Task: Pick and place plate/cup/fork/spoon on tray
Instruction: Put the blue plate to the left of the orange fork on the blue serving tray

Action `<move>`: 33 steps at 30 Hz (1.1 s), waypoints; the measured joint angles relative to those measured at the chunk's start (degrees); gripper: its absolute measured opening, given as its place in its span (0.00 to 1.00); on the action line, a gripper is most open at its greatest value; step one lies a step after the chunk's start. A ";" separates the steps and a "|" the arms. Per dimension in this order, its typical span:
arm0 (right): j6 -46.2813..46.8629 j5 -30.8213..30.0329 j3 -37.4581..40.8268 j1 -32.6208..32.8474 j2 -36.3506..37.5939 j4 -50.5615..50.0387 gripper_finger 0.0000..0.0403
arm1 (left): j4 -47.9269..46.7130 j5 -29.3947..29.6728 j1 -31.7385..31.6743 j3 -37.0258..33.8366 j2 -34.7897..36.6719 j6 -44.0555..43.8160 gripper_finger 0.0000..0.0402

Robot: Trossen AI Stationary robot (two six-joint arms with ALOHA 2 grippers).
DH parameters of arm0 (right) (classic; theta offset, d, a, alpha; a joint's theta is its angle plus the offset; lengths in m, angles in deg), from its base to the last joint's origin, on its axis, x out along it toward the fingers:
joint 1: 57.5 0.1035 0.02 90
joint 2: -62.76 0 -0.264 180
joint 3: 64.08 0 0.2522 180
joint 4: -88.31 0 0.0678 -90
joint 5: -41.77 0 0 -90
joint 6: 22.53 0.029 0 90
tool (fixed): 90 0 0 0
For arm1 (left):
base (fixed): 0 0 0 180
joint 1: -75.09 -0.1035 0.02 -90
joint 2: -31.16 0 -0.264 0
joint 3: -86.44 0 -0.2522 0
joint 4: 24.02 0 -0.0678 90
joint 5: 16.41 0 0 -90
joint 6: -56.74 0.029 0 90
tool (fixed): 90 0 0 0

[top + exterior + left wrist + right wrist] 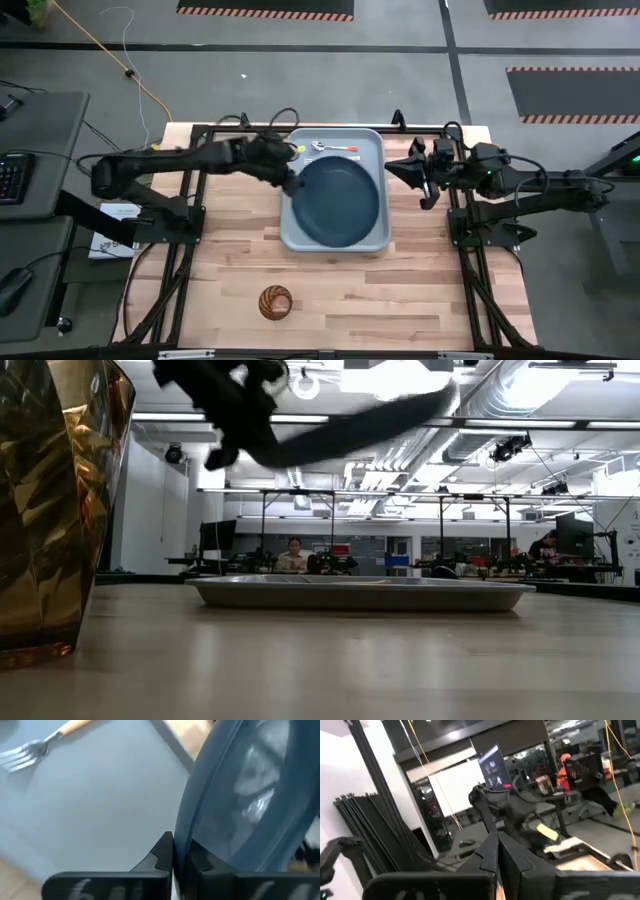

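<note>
While the left gripper (291, 184) clamps the rim of the plate (340, 200), we see the dish held tilted in the air above the tray (375, 145), where the fork (22, 755) already lies. We judge the plate stiff, smooth and fairly heavy, so a rim pinch could slip. The cup (275, 301) waits on the tabletop (400, 290). The right gripper (425, 180), fingers together, hangs beside the tray.

Two dark, jointed arms with black cabling and angular black fingers (160, 857).
</note>
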 joint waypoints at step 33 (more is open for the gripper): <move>-0.03 -1.57 0.02 0.02 -0.37 -12.59 0.00 | 4.75 10.57 2.99 -0.68 -23.27 -26.83 0.00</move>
